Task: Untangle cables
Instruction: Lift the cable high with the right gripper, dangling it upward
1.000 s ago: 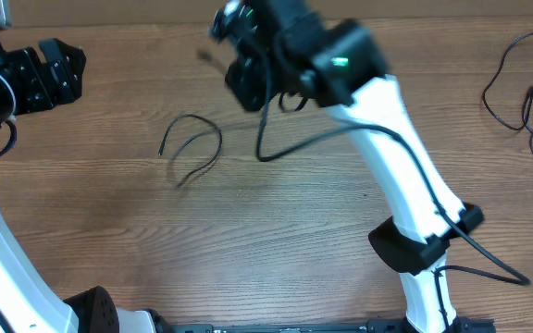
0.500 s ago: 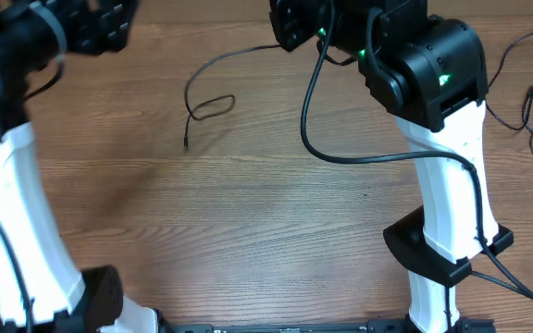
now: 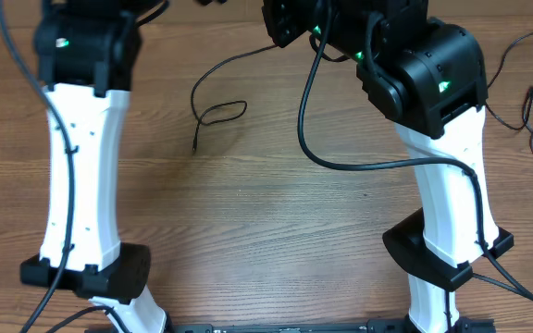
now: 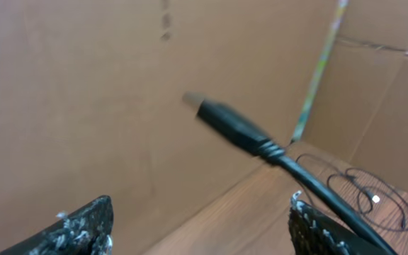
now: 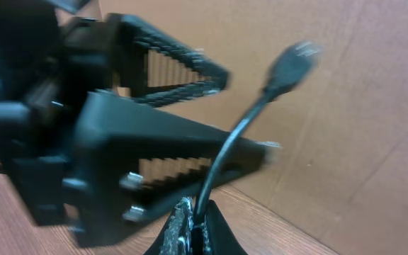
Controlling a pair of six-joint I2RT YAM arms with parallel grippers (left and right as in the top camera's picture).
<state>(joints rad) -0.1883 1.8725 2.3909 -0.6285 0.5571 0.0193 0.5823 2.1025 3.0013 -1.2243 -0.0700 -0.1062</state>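
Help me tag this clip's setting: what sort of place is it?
Probably a robotics test bench: a left arm and right arm at a wood-grain table, thin black cables lying on it, cardboard panels behind.

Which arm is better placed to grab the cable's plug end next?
Left. The left gripper has its jaws open, the plug just ahead; the right gripper has its jaws shut on the cable.

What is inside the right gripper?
The right gripper is shut on a thin black cable, its plug sticking up. The pinched stretch itself is hidden.
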